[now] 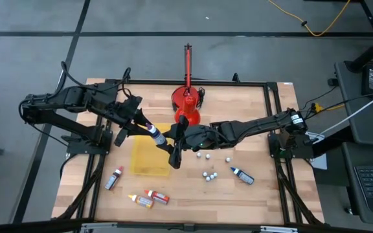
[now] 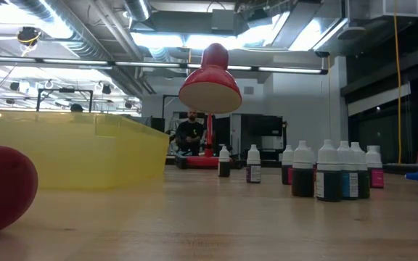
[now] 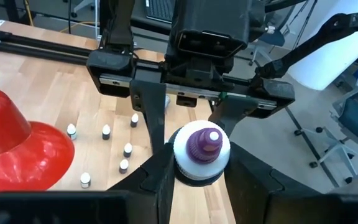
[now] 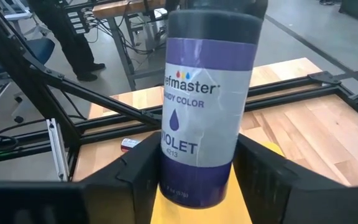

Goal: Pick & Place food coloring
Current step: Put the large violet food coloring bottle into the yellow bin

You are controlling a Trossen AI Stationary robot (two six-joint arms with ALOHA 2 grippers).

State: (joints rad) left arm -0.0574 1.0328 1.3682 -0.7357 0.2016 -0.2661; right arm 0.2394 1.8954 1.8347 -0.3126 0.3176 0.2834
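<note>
As the high view shows: both arms meet over the table's middle, at the edge of the translucent yellow plastic tray (image 1: 149,163)
Left gripper: left gripper (image 1: 146,129) reaches in from the left; it clamps the cap end of the violet food coloring bottle (image 1: 155,135)
Right gripper: right gripper (image 1: 168,140) comes from the right and meets the same bottle at its other end; the bottle lies between the two, off the table
Other food coloring: a red bottle (image 1: 114,178) lies left of the tray; an orange-yellow bottle (image 1: 141,200) and a second red bottle (image 1: 157,197) lie near the front edge; a dark blue bottle (image 1: 242,175) lies to the right
Behind the meeting point: large red cone with an upright red rod (image 1: 186,107); white-capped small bottles (image 1: 208,175) stand scattered under the right arm
Low view: neither gripper shows; the yellow tray fills the left, the red cone hangs above the middle, and the small capped bottles stand in a row to the right; a person (image 2: 191,132) sits far back in the room
Left wrist view: the bottle's purple nozzle and white collar point at the camera; the left fingers (image 3: 160,180) press the collar from both sides; the right gripper faces it from just behind
Right wrist view: the bottle's label reads VIOLET; the right fingers (image 4: 138,177) sit close against both sides of the body, but this gripper is opening to let go of the bottle
</note>
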